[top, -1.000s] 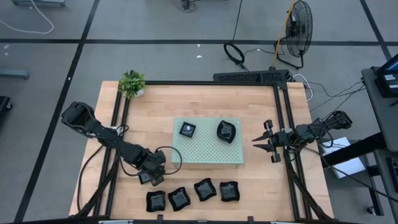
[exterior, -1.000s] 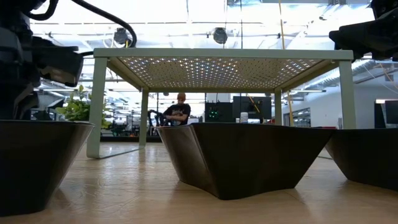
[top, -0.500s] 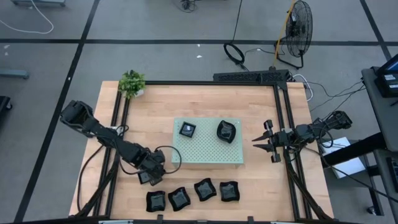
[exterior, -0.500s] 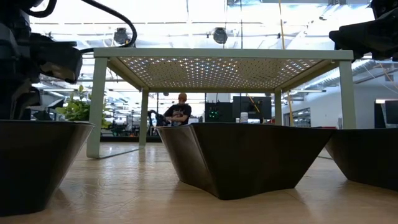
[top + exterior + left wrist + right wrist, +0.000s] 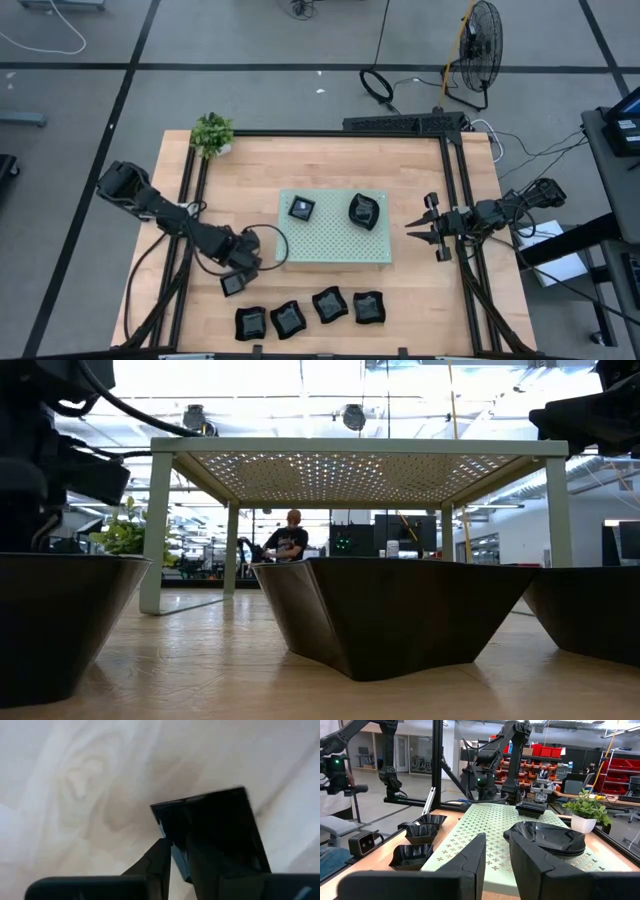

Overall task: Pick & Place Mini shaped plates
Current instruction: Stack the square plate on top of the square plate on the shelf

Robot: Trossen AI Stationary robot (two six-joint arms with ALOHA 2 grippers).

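We found the left gripper (image 5: 238, 278) low over the wooden table (image 5: 330, 160), just off the front-left corner of the pale green perforated board (image 5: 334, 243), with its fingers part open at the rim of a small square black plate (image 5: 233, 284). In the left wrist view that plate (image 5: 215, 830) lay on the table by the two dark fingers (image 5: 155, 865), with the pale wood behind it.

Four more mini plates (image 5: 310, 312) sat in a row along the front edge of the table (the one by the left gripper was just above the left end of that row). On the board we saw two others, a tiny square plate (image 5: 301, 208) and a rounded leaf-like plate (image 5: 364, 211), set apart from each other.

The right gripper (image 5: 428, 229) waited beside the board's right edge, its fingers (image 5: 470, 855) standing a narrow gap apart and holding nothing. A small potted plant (image 5: 212, 132) stood at the table's back-left corner.
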